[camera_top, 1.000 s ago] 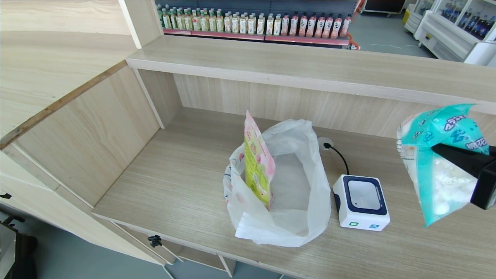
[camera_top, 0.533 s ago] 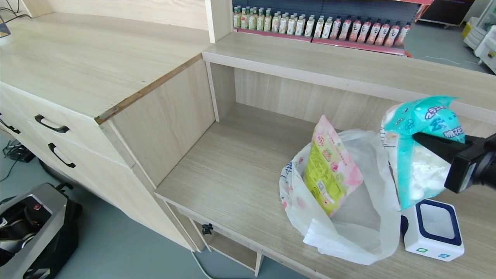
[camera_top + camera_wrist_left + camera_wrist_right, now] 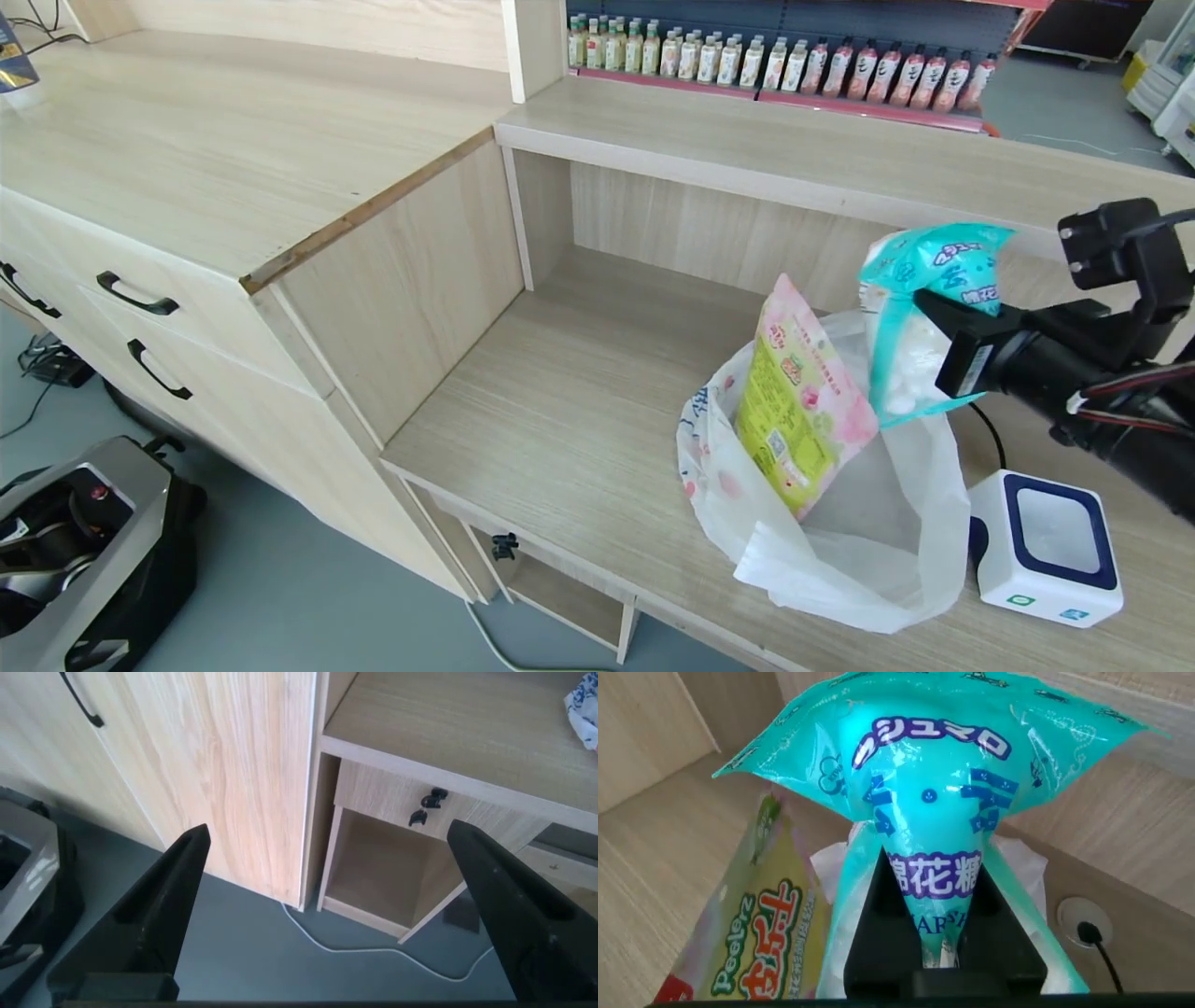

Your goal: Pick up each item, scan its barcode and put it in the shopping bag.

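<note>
Right now the white plastic shopping bag (image 3: 896, 560) (image 3: 836, 863) sits open-mouthed on the pale wood worktop (image 3: 579, 411) (image 3: 467, 719), slumped at its near side. Inside it I can see one pink-and-green pouch (image 3: 794, 411) (image 3: 757, 933) standing on edge and leaning, its top corner poking above the bag's rim.

The right jaws are clamped on a teal packet of white marshmallows (image 3: 924, 280) (image 3: 934, 775), gripping it around the middle with the printed top fanning out above. From the head view the packet hangs over the far side of the bag's mouth, just beside the pouch's upper edge. I cannot tell whether the two touch.

The left jaws are spread wide with nothing between them, hanging low over the grey floor (image 3: 308, 579) (image 3: 280, 952) in front of the cabinet.

A white scanner (image 3: 1046, 551) with a dark-framed window stands on the worktop just beside the bag, on my right, and its black cable (image 3: 985, 429) runs back to a round port (image 3: 1083, 924) in the surface.

Around that, a raised ledge (image 3: 794, 159) runs behind the worktop, a taller counter with black-handled drawers (image 3: 140, 299) stands to the left, and a row of bottles (image 3: 775, 65) lines a store shelf beyond. A grey and black machine (image 3: 75, 541) sits on the floor at the left.
</note>
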Available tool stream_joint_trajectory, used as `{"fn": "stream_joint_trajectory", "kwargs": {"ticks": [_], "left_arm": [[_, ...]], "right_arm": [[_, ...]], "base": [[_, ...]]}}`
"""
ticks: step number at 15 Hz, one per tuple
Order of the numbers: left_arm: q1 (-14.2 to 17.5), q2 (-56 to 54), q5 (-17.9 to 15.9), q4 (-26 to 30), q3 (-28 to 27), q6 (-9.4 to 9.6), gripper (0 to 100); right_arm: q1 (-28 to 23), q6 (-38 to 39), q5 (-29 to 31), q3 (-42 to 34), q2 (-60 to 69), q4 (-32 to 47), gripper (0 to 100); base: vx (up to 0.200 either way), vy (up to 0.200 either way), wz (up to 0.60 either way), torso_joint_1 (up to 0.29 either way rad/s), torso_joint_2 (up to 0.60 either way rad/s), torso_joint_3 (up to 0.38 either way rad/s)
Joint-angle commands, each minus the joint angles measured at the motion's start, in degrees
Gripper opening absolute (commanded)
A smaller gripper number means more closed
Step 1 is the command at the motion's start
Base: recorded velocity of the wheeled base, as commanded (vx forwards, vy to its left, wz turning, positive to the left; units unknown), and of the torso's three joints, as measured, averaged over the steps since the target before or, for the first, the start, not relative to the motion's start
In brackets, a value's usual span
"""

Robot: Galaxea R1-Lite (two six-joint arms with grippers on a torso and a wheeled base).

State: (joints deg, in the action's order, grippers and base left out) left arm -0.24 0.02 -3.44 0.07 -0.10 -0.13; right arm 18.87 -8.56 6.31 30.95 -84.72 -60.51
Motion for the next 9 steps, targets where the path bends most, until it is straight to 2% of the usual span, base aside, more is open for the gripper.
{"fn": "stream_joint_trajectory", "kwargs": {"ticks": [1, 4, 9], "left_arm": [[-0.02, -0.02, 0.01, 0.01, 0.01, -0.04, 100], [-0.02, -0.02, 0.01, 0.01, 0.01, -0.04, 100], [-0.02, -0.02, 0.01, 0.01, 0.01, -0.04, 100]], "right_arm": [[0.03, 3.11, -0.25, -2.56, -11.96, -11.20, 0], [0.38, 3.02, -0.34, -6.69, -18.63, -22.98, 0], [1.52, 3.37, -0.25, -10.12, -23.29, -29.49, 0]], "base": [[0.000, 0.000, 0.00, 0.000, 0.00, 0.000], [0.000, 0.000, 0.00, 0.000, 0.00, 0.000], [0.000, 0.000, 0.00, 0.000, 0.00, 0.000]]}}
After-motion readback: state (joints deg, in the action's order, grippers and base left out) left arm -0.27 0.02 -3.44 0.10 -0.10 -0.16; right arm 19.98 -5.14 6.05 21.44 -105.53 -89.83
